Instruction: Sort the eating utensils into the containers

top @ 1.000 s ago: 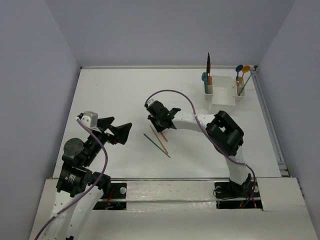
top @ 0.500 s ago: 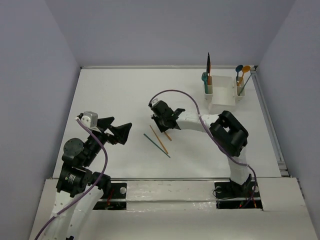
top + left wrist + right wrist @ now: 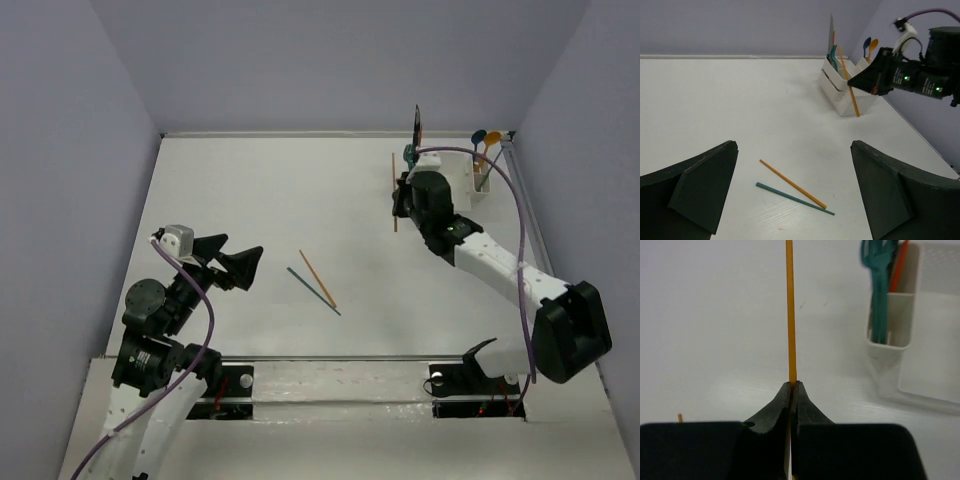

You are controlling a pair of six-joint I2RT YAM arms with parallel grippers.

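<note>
Overhead: pinched shut on one held orange chopstick [image 3: 394,190] by the right gripper [image 3: 401,195], just left of the white caddy [image 3: 462,160] at the far right. Spread wide and holding nothing at the left gripper [image 3: 246,245].

Mid-table: one loose orange chopstick [image 3: 317,277] and one teal chopstick [image 3: 310,288], near ends close together.

Left wrist: fingers wide apart, touching nothing. In the caddy's end cups: one knife [image 3: 831,30], at least two teal utensils [image 3: 833,52], one blue spoon [image 3: 867,45], one orange spoon [image 3: 873,45].

Right wrist: tips pressed together on the chopstick, held roughly level left of a cup.
</note>
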